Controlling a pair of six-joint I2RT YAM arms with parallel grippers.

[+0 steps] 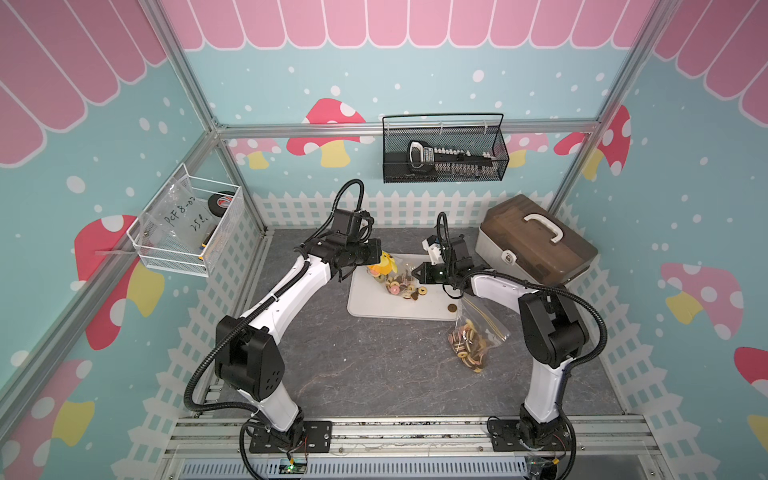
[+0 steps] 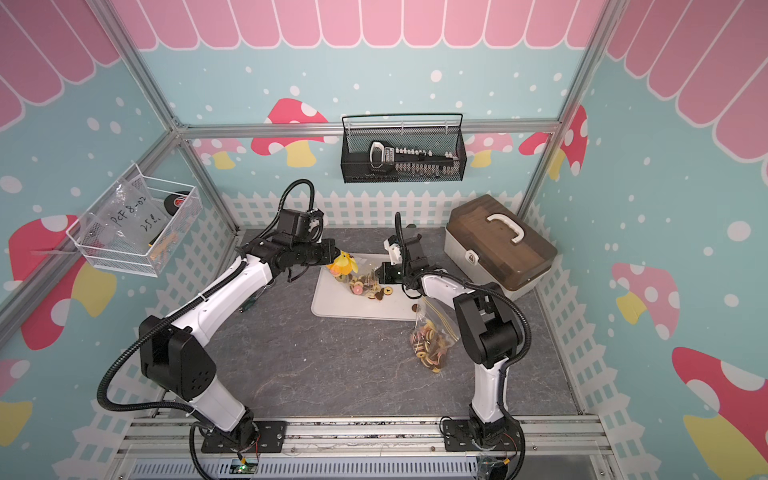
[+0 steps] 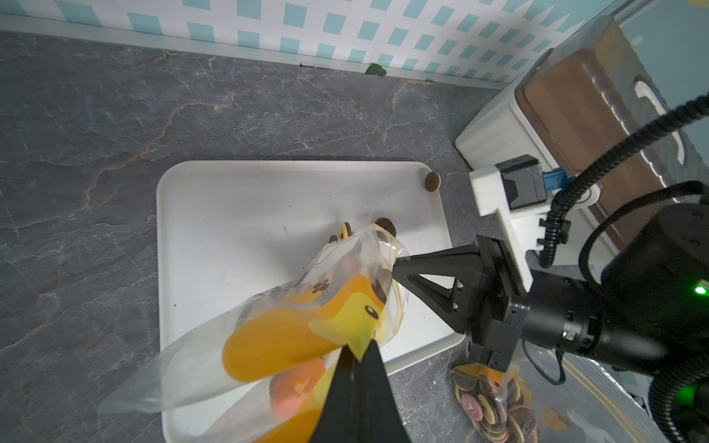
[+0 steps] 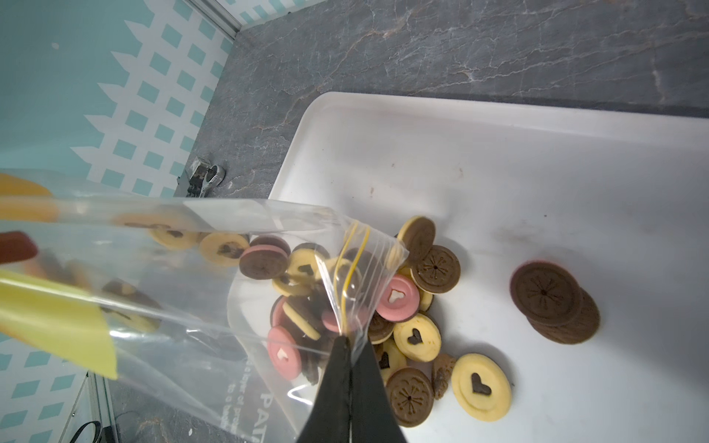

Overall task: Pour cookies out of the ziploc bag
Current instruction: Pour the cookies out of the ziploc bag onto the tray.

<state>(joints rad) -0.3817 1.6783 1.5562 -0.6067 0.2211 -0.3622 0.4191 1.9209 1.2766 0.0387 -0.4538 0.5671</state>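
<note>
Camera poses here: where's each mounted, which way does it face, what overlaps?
Top views: stereo head high above the arm bases, looking down toward the back wall; both arms whole, left gripper and right gripper on the ziploc bag over the tray.
Left wrist: on left arm, looking along its fingers at the bag; right gripper shows.
Right wrist: on right arm, looking along its fingers at cookies on the tray.
Shared: both wrist views show bag and tray.

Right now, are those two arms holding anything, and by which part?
Both hold one ziploc bag: left pincer grips its duck-printed bottom end, right pincer its open zip edge.
</note>
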